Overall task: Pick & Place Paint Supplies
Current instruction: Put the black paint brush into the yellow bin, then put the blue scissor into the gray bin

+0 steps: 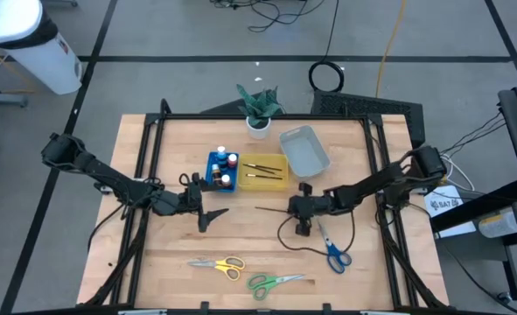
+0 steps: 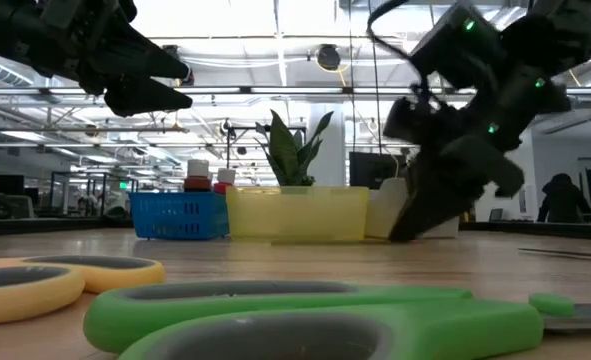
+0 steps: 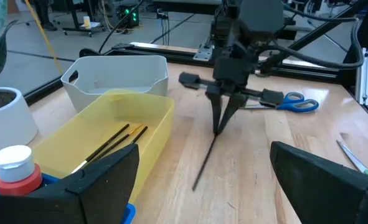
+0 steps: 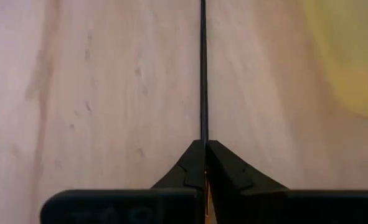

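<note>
The thin dark brush point(image 1: 274, 210) is lying flat on the wood in the middle of the table, just near of the yellow tray point(image 1: 265, 171), and its long axis is running left to right. The right gripper point(image 1: 303, 211) is sitting right on its right-hand end, fingers pressed together and pinching that end, so the rest of the brush is sticking out leftward from the fingertips. You can see it dead-on in the right wrist view: the brush point(image 4: 203, 68) is running straight out from between the closed tips.

The left gripper point(image 1: 207, 213) is hovering a bit to the left of the brush's free end, fingers spread wide and holding nothing.

So the right arm is clearly the one working this brush. My guess is the next bit is lifting it and carrying it to the yellow tray, where three other brushes point(image 1: 260, 171) are already lying.
</note>
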You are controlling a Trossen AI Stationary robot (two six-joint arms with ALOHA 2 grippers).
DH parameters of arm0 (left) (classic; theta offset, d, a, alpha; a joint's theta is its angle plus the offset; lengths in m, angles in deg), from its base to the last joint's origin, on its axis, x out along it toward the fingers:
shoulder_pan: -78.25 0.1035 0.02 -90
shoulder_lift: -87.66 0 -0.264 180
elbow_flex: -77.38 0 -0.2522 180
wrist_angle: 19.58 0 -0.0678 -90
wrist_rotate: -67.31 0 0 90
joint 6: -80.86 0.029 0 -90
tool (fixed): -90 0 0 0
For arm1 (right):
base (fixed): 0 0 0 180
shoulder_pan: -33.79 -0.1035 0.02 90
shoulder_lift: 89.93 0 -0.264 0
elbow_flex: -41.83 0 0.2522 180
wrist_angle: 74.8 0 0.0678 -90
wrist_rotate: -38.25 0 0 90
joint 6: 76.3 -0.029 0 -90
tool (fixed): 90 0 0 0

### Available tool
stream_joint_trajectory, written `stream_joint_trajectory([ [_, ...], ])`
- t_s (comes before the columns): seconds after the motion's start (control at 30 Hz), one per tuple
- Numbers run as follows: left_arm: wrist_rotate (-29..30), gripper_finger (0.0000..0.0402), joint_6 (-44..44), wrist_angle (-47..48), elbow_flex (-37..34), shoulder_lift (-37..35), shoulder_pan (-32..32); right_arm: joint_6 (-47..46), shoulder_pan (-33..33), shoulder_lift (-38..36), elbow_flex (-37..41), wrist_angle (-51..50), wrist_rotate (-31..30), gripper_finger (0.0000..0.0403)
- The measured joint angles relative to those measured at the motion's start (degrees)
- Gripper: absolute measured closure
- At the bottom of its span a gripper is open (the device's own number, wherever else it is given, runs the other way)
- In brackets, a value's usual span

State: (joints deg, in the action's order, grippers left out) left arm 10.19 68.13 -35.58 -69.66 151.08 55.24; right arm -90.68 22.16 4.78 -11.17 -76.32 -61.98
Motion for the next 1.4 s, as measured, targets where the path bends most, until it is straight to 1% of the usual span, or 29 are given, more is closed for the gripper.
stream_joint_trajectory([
  [0.07, 0.0, 0.0025, 0.0, 0.1, 0.0, 0.0, 0.0, 0.6, -0.6, -1.8, 0.1, 1.2, -1.7, 0.0403],
  [0.17, 0.0, 0.0025, 0.0, -0.1, 0.0, 0.0, 0.0, 0.6, -1.0, -4.1, -0.1, 2.2, -2.3, 0.0403],
  [0.27, 0.0, 0.0025, 0.0, 0.0, 0.0, 0.0, 0.0, 0.6, -0.9, -5.2, -0.1, 4.3, -3.7, 0.0403],
  [0.33, 0.0, 0.0025, 0.0, -0.1, 0.0, 0.0, 0.0, 0.7, -0.8, -5.7, -0.1, 5.9, -5.9, 0.0402],
  [0.43, 0.0, 0.0025, 0.0, -0.2, 0.0, 0.0, 0.0, 0.7, 0.4, -6.1, -0.1, 7.7, -7.6, 0.0402],
  [0.8, 0.1, 0.0025, 0.3, -0.4, 0.0, 0.0, 0.0, 1.5, 9.5, -6.1, -0.2, 14.5, -7.3, 0.0402],
  [0.87, 0.1, 0.0025, 0.4, -0.3, 0.0, 0.0, 0.0, 1.6, 11.0, -6.1, -0.2, 15.0, -5.0, 0.0401],
  [1.07, 0.1, 0.0025, 0.4, -0.3, 0.0, 0.0, 0.0, 1.6, 12.9, -6.1, -0.2, 15.7, -4.7, 0.0401],
  [1.17, 0.1, 0.0025, 0.3, -0.3, 0.0, 0.0, 0.0, 1.6, 12.8, -6.1, -0.2, 17.2, -4.7, 0.0384],
  [1.33, 0.0, 0.0025, 0.3, -0.3, 0.0, 0.0, 0.0, 3.0, 11.9, -6.2, -0.2, 18.4, -4.1, 0.0343],
  [1.4, 0.0, 0.0025, 0.3, -0.1, 0.0, 0.0, 0.0, 4.9, 10.3, -6.2, -0.2, 22.2, -0.7, 0.0328],
])
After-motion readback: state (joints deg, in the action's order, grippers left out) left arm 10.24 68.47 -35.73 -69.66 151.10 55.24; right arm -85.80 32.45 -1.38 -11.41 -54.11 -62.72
